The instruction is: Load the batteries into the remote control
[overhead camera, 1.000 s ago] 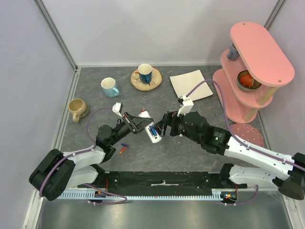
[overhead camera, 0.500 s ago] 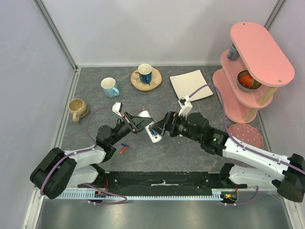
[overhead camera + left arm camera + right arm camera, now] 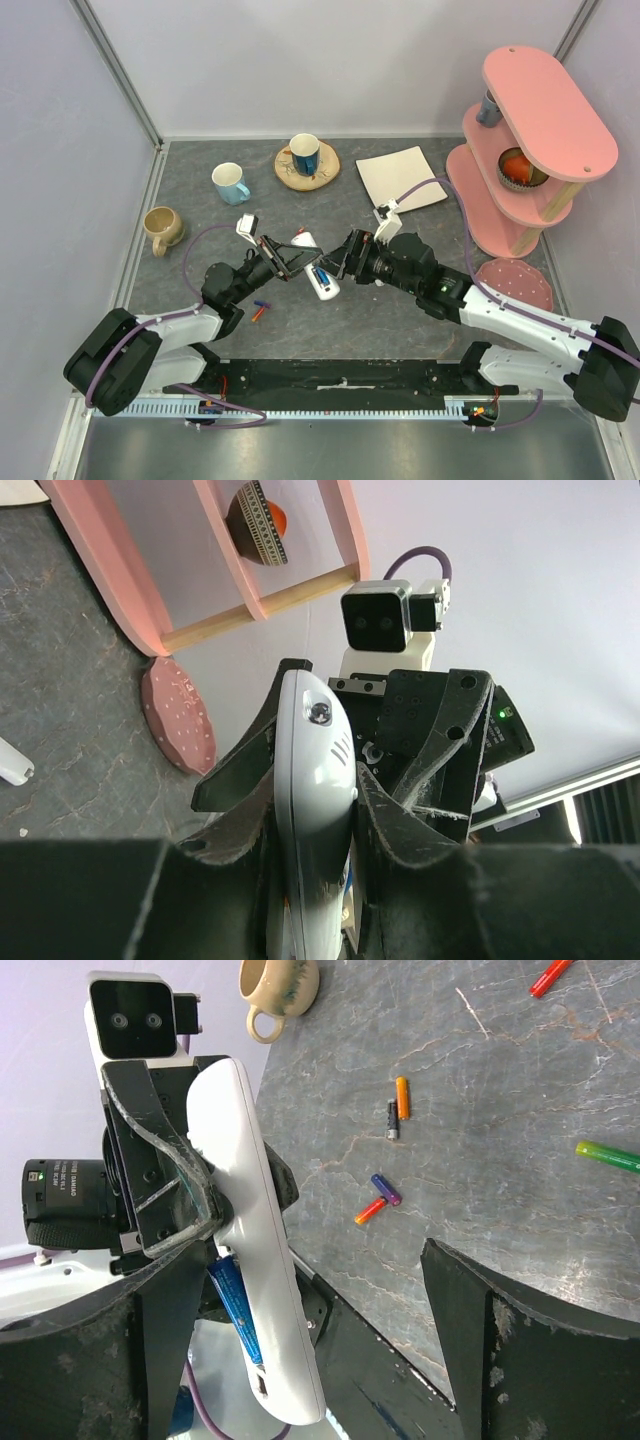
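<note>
My left gripper is shut on the remote control, a slim white bar held off the table, seen edge-on in the left wrist view. A blue battery lies in the open compartment on its back. My right gripper is open, its fingers either side of the remote's free end; the remote sits close to one finger. Several loose batteries lie on the table below: orange, dark grey, purple, red-orange, also seen near the left arm.
A tan mug, a light blue mug and a dark blue mug on a wooden coaster stand at the back. A flat white plate, a pink two-tier shelf and a pink dotted disc are on the right.
The right gripper has crept slightly left and closer around the remote's end. The left gripper keeps the remote in the same place.
</note>
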